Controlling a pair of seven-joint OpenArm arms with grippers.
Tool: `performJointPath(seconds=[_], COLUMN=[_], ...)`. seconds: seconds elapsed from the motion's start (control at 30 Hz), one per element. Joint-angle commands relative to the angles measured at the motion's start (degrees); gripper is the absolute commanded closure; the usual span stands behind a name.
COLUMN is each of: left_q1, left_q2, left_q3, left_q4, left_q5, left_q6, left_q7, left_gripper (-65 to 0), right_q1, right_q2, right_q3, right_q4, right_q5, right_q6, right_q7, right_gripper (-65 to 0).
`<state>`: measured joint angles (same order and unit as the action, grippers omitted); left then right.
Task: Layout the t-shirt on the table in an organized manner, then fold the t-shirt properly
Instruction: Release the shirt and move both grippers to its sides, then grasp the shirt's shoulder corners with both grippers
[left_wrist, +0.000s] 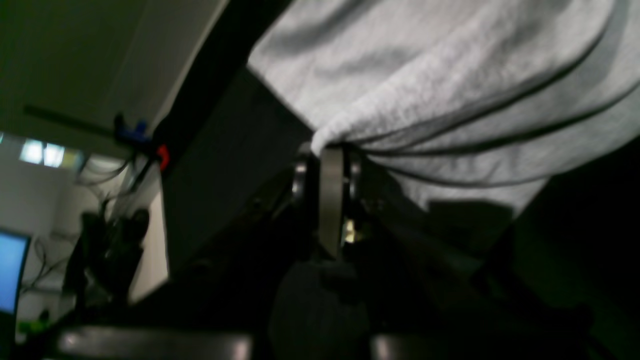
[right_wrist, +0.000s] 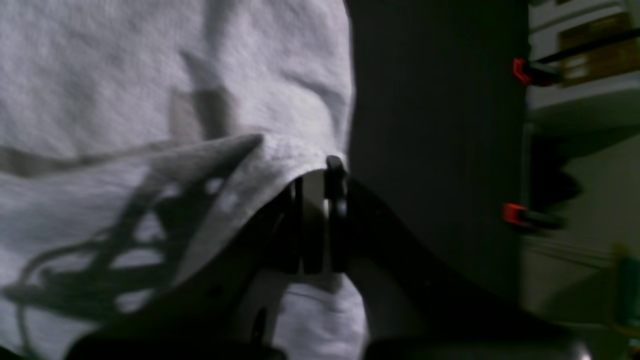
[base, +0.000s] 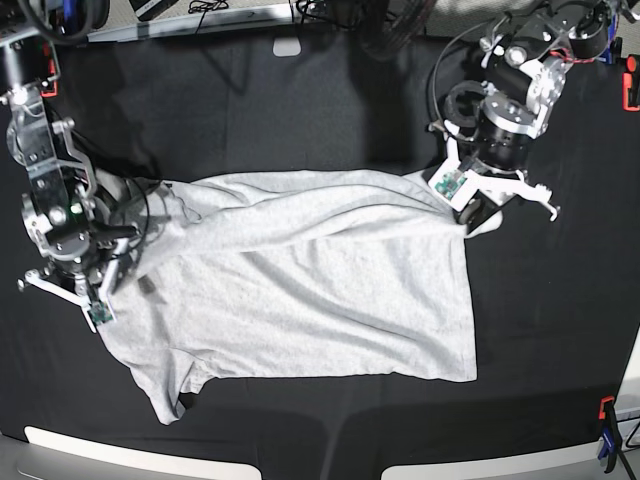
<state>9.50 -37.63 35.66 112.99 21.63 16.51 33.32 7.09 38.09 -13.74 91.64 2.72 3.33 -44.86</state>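
Note:
The t-shirt (base: 320, 290) is light grey and lies spread across the middle of the black table (base: 300, 110), with a fold along its far edge and a sleeve at the near left. No lettering shows. My left gripper (base: 466, 224) is shut on the shirt's far right corner. In the left wrist view the jaws (left_wrist: 327, 150) pinch a bunched edge of the cloth (left_wrist: 450, 75), and creases fan out from it. My right gripper (base: 122, 262) is shut on the shirt's left edge. In the right wrist view it (right_wrist: 320, 175) clamps a raised fold of the fabric (right_wrist: 125, 75).
Orange clamps (right_wrist: 522, 70) (right_wrist: 515, 212) sit on the table's edge. Another orange clamp (base: 630, 90) is at the far right and a blue one (base: 607, 445) at the near right. A white label (base: 287, 47) lies at the far edge. Cables hang at the back.

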Motion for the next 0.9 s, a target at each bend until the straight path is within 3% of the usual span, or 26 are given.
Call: performJointPath(seconds=[0.0, 0.2, 0.43, 0.47, 0.53, 0.6, 0.67, 0.77, 0.87], left_q1=[-0.98, -6.27, -9.07, -9.03, -9.05, -9.09, -9.31, -10.62, -11.72], left_q2=[-0.48, -0.17, 1.14, 1.36, 1.49, 1.55, 1.55, 1.55, 1.53], left_q3=[-0.37, -0.37, -0.37, -0.37, -0.37, -0.37, -0.37, -0.37, -0.37], left_q4=[0.15, -9.64, -17.55, -17.90, -18.38, -18.80, -18.84, -18.84, -17.99], left_q5=[0.17, -1.16, -1.33, -1.40, -2.43, -2.38, -2.25, -2.21, -2.16], left_q6=[-0.22, -0.31, -0.46, -0.46, -0.46, -0.46, -0.46, -0.46, -0.46], left_q7=[-1.75, -1.90, -2.14, -2.12, -2.12, -2.08, -1.14, 2.49, 6.23], left_gripper=[0.0, 0.0, 0.0, 0.0, 0.0, -11.2, -18.5, -18.8, -18.8], right_q1=[2.21, 7.17, 12.66, 13.27, 14.21, 14.69, 15.13, 16.09, 16.63], right_q2=[0.17, -4.13, -4.92, -4.92, -4.92, -4.92, -4.92, -4.90, -4.92], right_q3=[0.66, 0.66, 0.66, 0.66, 0.66, 0.66, 0.66, 0.68, 0.66], right_q4=[-0.07, -7.74, -16.26, -17.09, -18.05, -18.12, -18.12, -18.12, -17.68], right_q5=[-0.02, 0.50, 0.48, 0.48, 0.48, -1.29, -4.44, -9.01, -9.64], right_q6=[-0.04, 0.15, 0.13, 0.13, 0.11, -0.04, -1.29, -4.92, -3.82], right_q7=[1.62, 2.78, 3.69, 3.72, 3.76, 3.76, 3.69, 0.98, -0.96], right_gripper=[0.0, 0.0, 0.0, -4.0, -20.3, -31.7, -34.5, -34.4, -34.2])
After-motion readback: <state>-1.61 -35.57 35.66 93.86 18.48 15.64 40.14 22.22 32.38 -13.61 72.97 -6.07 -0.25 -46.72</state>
